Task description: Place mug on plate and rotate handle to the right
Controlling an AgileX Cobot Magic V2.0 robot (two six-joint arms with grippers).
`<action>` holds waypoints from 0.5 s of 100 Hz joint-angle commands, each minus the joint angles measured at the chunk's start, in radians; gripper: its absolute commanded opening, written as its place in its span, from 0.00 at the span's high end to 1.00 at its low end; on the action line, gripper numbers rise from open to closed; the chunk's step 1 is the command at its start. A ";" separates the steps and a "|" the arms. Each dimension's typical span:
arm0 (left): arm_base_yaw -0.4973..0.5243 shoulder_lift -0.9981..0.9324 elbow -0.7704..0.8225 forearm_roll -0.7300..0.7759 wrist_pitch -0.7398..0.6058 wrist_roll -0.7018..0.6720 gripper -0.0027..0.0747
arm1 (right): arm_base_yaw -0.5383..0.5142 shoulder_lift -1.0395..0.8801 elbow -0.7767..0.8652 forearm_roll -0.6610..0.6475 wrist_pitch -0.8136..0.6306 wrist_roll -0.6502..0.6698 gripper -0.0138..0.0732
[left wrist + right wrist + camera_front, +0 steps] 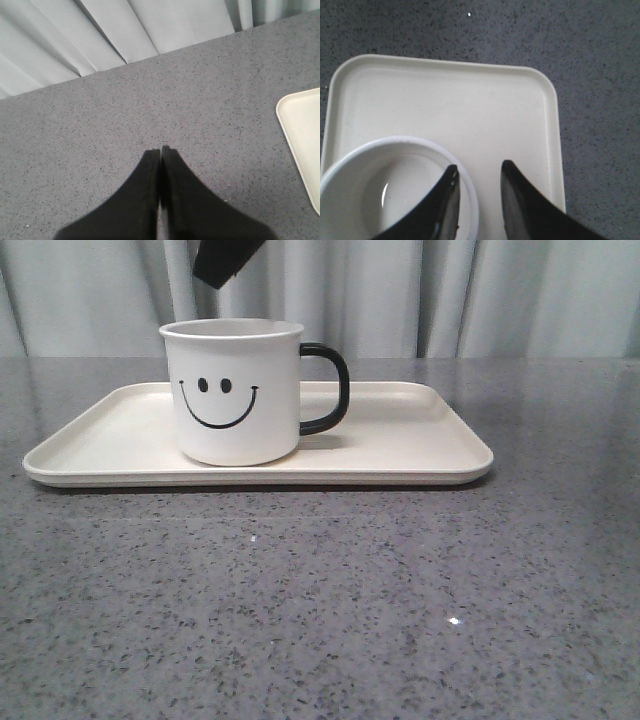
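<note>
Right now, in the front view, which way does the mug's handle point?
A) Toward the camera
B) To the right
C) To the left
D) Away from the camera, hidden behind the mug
B: the black handle sticks out from the right side of the mug, which stands upright on the plate with its smiley face toward the camera.
</note>
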 commanded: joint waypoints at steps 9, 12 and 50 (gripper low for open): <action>0.003 -0.013 -0.022 0.010 -0.016 -0.008 0.99 | -0.002 -0.122 -0.037 0.056 0.087 0.013 0.58; 0.003 -0.013 -0.022 0.008 -0.016 -0.008 0.99 | -0.002 -0.133 -0.037 0.057 0.087 0.024 0.58; 0.003 -0.013 -0.022 0.006 -0.023 -0.008 0.99 | -0.079 -0.353 -0.038 0.066 0.017 0.244 0.58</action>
